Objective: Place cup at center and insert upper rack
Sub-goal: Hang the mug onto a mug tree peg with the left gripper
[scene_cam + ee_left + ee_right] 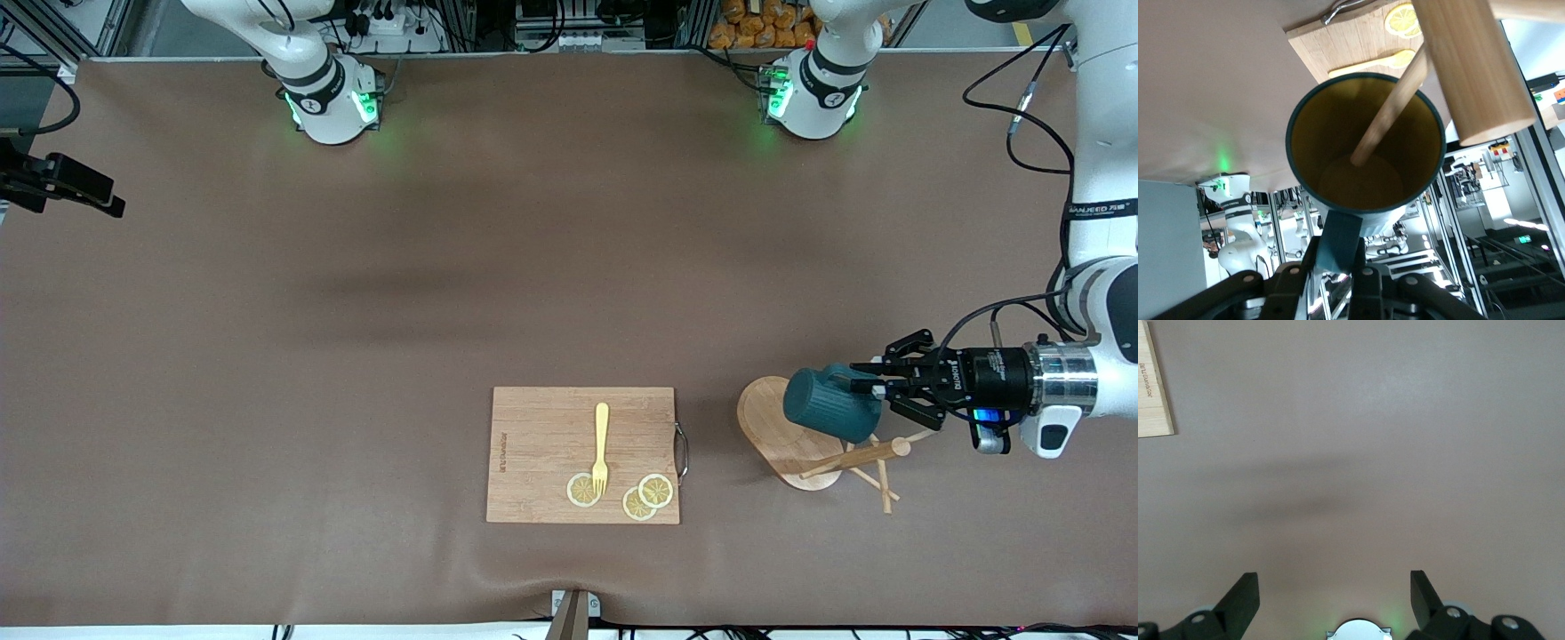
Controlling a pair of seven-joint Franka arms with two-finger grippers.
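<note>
Front view shows the left gripper (876, 388) reaching in sideways from the left arm's end of the worktop (356, 311), its jaws pinching the loop handle of the cup (827, 404). The cup lies on its side in the air over the upper rack (805, 440), whose oval base and crossing pegs rest on the worktop just beside the cutting board (582, 455), toward the left arm's end. Holding by the handle keeps the mug's mouth free, which probably suits slipping it onto a peg. In the left wrist view a peg (1388, 110) of the rack pokes into the cup's yellowish inside, so the cup looks to be going onto the rack. The handle sits squarely between the closed jaws, with the cup's body sticking out past the fingertips. On the board lie a yellow fork (601, 449) and lemon slices (646, 496). The right gripper (1335, 597) waits over bare worktop, its jaws spread and holding nothing.
</note>
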